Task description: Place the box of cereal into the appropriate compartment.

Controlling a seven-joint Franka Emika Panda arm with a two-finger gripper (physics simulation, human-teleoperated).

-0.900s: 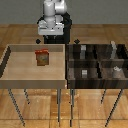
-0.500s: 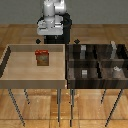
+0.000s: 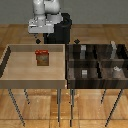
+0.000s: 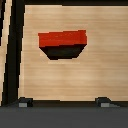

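On the exterior view's left stood the large light-wood tray (image 3: pixel 10 67), carried on thin metal legs (image 3: pixel 15 102). The box of cereal (image 3: pixel 42 57) stood upright on the tray floor, toward the rear wall and somewhat right of the tray's centre, touching no wall. Its top edge was red-orange and its front tan-brown.

My gripper (image 3: pixel 38 35) hung above the tray's rear wall, just behind the box and well clear of it. In the wrist view the box (image 4: pixel 63 44) lay below me, red top face uppermost (its dark side face in shadow), and my two fingertips (image 4: pixel 23 102) showed only as small grey tips set wide apart at the frame edge. I therefore recorded the jaws as spread, with nothing between them.

To the right of the tray, just beside it, stood the four-part dark bin (image 3: pixel 70 70). The appropriate compartment (image 3: pixel 111 52), at the rear on the exterior view's right, contained a tall pale grey block (image 3: pixel 114 48). The other sections held shorter grey shapes (image 3: pixel 85 72).
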